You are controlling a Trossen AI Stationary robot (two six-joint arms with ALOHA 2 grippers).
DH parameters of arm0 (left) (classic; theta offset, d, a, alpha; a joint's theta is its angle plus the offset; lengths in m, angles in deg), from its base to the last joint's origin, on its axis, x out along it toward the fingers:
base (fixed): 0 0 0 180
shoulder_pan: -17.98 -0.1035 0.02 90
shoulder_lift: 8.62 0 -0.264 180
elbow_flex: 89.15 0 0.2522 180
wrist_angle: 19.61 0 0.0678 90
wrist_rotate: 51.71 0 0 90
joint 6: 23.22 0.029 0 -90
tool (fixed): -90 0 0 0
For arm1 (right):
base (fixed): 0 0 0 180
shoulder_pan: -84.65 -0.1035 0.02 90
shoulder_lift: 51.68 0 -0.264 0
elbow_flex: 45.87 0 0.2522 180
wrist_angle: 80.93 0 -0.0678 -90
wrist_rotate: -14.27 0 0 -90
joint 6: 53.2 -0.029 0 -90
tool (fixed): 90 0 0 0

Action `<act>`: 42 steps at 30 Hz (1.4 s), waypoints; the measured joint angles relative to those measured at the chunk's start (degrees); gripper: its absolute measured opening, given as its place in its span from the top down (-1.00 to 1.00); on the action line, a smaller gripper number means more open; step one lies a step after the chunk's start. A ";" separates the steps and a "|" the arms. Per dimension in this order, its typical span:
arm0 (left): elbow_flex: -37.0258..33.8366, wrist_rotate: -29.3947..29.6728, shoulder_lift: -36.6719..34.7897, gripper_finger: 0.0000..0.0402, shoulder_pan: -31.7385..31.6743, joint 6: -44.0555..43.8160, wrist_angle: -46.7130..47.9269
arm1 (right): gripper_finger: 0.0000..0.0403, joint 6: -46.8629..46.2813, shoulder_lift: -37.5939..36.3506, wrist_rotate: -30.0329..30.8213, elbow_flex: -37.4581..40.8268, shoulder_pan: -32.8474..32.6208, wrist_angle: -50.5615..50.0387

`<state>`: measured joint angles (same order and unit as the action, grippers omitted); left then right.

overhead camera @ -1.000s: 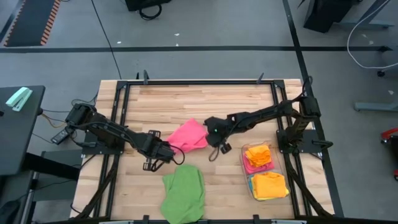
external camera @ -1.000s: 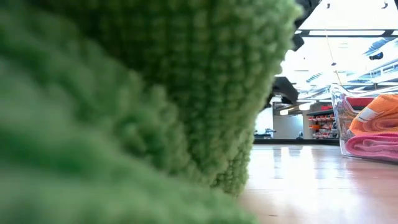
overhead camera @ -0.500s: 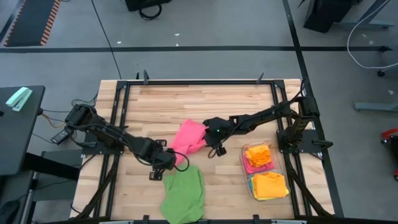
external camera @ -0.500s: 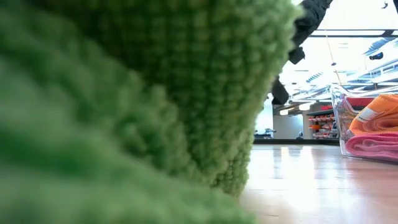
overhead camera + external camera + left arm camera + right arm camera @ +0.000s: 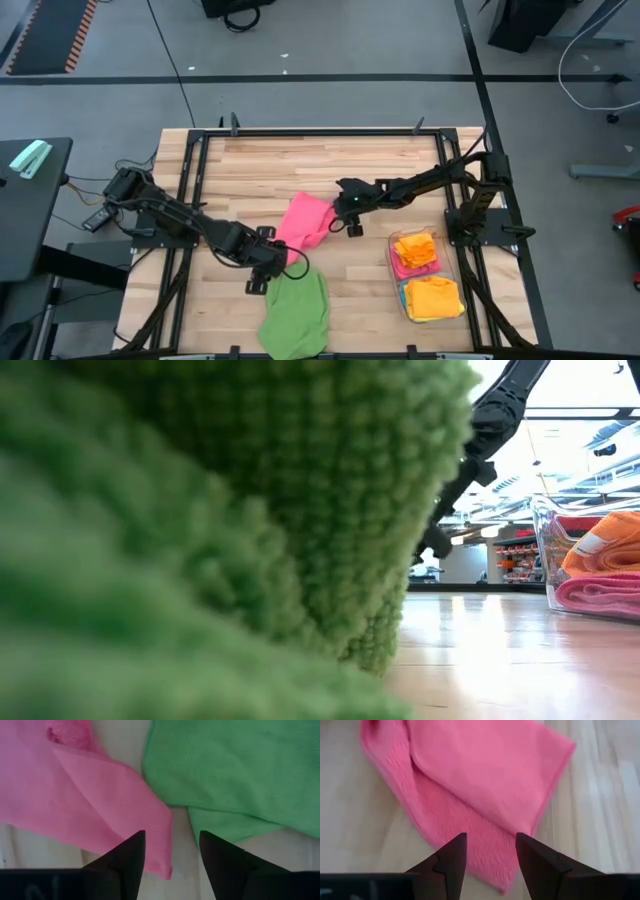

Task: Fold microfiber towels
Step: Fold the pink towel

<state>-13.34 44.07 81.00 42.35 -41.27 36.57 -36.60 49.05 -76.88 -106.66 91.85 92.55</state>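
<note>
Holding folded orange and pink towels, bin point(image 5: 452, 262) sits beside right tool point(image 5: 351, 216), open over crumpled pink towel point(image 5: 305, 221); left tool point(image 5: 272, 276) open.

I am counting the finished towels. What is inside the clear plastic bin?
The clear plastic bin holds two orange towels, one of them lying on a pink towel. Blue and yellow cloth shows from under the other.

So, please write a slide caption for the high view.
Two open end effectors beside a pink towel, green towel nearby.
</note>
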 joint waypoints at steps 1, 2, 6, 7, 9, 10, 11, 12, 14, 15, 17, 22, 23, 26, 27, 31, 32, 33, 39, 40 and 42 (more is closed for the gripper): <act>0.00 0.04 0.00 0.02 -0.29 0.49 -0.04 | 0.12 0.07 0.02 0.26 0.32 0.15 -0.02; 0.00 0.16 0.00 0.03 -0.51 0.67 0.04 | 0.12 0.07 0.46 0.34 0.44 0.28 -0.24; -0.01 0.22 0.01 0.10 -1.32 0.73 0.22 | 0.12 -0.47 2.74 1.32 0.10 0.33 0.30; -0.07 0.22 0.02 0.11 -1.52 0.73 0.28 | 0.12 -0.71 3.12 2.10 0.10 0.32 0.34; -0.11 0.18 0.03 0.14 -1.88 0.74 0.63 | 0.12 -1.35 4.10 5.40 -0.44 0.26 0.63; -0.11 0.20 0.04 0.15 -2.00 0.75 0.88 | 0.12 -1.71 4.20 7.63 -0.54 0.36 0.18; -0.16 0.20 0.04 0.16 -2.09 0.73 1.19 | 0.12 -1.91 4.13 9.66 -0.48 0.56 0.02; -0.17 0.20 0.04 0.16 -2.09 0.77 1.18 | 0.12 -2.01 3.96 11.50 -0.50 0.93 -0.06; -0.17 0.20 0.07 0.17 -2.09 1.39 1.35 | 0.12 -2.09 3.73 16.20 -0.83 2.16 -1.01; -0.17 0.32 0.07 0.18 -2.09 1.95 1.29 | 0.13 -1.90 3.85 18.73 -1.32 2.99 -1.46; -0.17 1.14 0.07 0.18 -2.09 3.53 1.23 | 0.13 -1.19 4.05 23.55 -2.19 4.97 -2.38; -0.17 6.36 0.07 0.18 -2.46 4.36 0.80 | 0.13 -5.47 3.14 29.70 -5.90 9.08 -5.19; -0.17 7.15 0.07 0.18 -2.50 4.36 0.63 | 0.13 -5.39 2.97 28.96 -6.61 9.22 -5.80; -0.24 9.42 0.23 0.19 -2.73 4.33 -0.85 | 0.13 -4.08 1.76 24.97 -7.64 8.74 -7.16; -0.48 10.18 0.39 0.19 -2.81 4.32 -2.51 | 0.13 -3.65 1.33 21.78 -8.01 8.62 -7.37; -0.60 13.03 1.61 0.20 -3.44 5.08 -5.99 | 0.13 -4.08 0.85 6.70 -8.01 7.75 -9.67; -0.65 13.94 1.89 0.20 -3.78 5.53 -5.82 | 0.13 -4.75 0.85 3.26 -7.98 7.40 -10.44; -0.64 14.95 2.47 0.20 -4.25 5.64 -6.67 | 0.13 -5.42 0.83 0.23 -7.98 7.02 -10.97; -0.59 17.62 6.84 0.23 -7.81 8.43 -9.33 | 0.13 -8.91 0.81 -6.88 -7.49 3.42 -13.73; -0.61 17.56 7.54 0.24 -8.44 8.97 -9.42 | 0.13 -8.60 0.81 -6.90 -7.07 2.55 -13.71; -0.66 17.54 9.27 0.27 -10.21 10.91 -10.45 | 0.13 -7.72 0.83 -7.17 -6.54 1.14 -14.34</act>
<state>-14.00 61.60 90.27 32.14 -30.36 26.11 -44.32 49.88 -84.04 -113.20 92.99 78.21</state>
